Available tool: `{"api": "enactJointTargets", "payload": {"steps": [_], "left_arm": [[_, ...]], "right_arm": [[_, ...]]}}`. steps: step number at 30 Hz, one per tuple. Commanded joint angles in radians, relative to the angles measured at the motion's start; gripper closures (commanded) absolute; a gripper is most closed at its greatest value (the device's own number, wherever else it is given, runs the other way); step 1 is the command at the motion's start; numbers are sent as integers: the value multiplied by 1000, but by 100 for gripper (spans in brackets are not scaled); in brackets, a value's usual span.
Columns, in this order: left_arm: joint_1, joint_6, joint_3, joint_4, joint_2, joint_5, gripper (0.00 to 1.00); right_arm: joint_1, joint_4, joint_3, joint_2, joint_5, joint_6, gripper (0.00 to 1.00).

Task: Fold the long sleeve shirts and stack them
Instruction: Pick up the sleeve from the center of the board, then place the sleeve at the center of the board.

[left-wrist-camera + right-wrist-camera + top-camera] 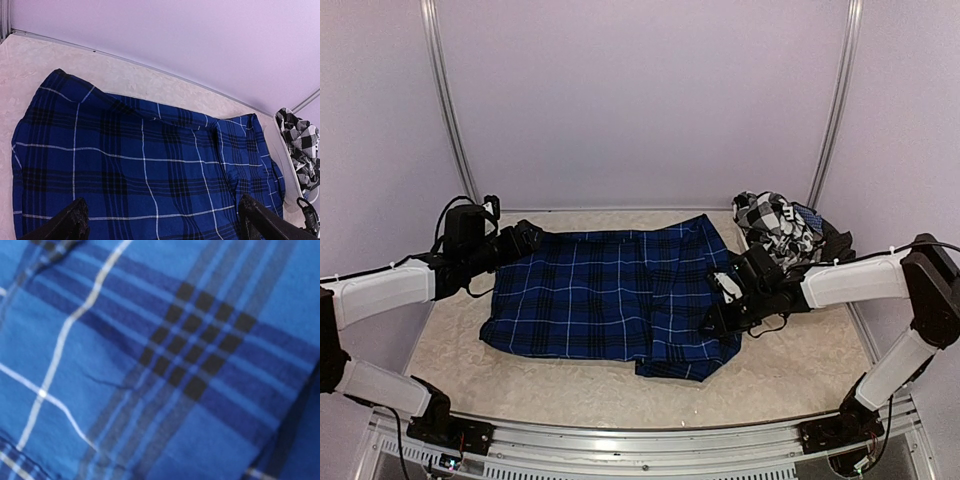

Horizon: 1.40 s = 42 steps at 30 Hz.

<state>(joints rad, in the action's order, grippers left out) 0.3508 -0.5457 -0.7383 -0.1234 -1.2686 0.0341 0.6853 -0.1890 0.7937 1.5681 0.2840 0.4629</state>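
**Bench** [790, 370]: pale, mottled surface enclosed by plain lilac walls. Both arms reach in from the near edge.

**Blue shirt** [610, 295]: royal blue plaid with dark bands and thin white lines. It lies flat across the middle of the bench. A layer along its right side lies over the main panel and reaches closer to the near edge than the rest. The left wrist view [145, 170] shows the cloth mostly smooth, with a raised ridge along the far edge.

**Checked shirt** [775, 225]: black-and-white and crumpled in a heap at the far right corner of the bench, near the blue shirt's far right corner. Whether the two touch cannot be determined. It is unfolded and not stacked.

**Left end effector** [525, 240]: positioned at the far left corner of the blue shirt. The wrist view [162, 202] shows its fingers spread wide above the cloth with nothing between them.

**Right end effector** [725, 295]: positioned low at the right edge of the blue shirt, over the overlaid layer. Its own camera is filled with close, blurred plaid [160, 360] and shows no fingers. Jaw state and any grip on the cloth cannot be told.
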Motion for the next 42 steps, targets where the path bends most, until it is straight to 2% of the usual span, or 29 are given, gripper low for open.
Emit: {"api": "enactJointTargets", "payload": {"steps": [1,7,14,20,28,37,38,42], "left_arm": [[8,7,12,13,17,9,1],[9,14,14,26,22,13,1],[9,23,10,37,54,27,1],[9,27,5,42,55,26,1],[8,38,-7,64,54,39,1],[10,31,-5,65,42,27,1],[10,28,-4,66,39,24,1],[14,28,1,73,41,22,1]], "right_arm": [[8,82,12,12,5,9,70],[9,83,43,-18,-22,8,100],[1,-49,249,-75,-77,-65,100],[-87,-61,452,-9,-41,-132,100],[-254,4,799,288,51,-144,100],[-334,40,1086,674,145,-89,100],[-334,29,1110,702,137,-92,99],[-337,-34,1142,716,91,-134,69]]}}
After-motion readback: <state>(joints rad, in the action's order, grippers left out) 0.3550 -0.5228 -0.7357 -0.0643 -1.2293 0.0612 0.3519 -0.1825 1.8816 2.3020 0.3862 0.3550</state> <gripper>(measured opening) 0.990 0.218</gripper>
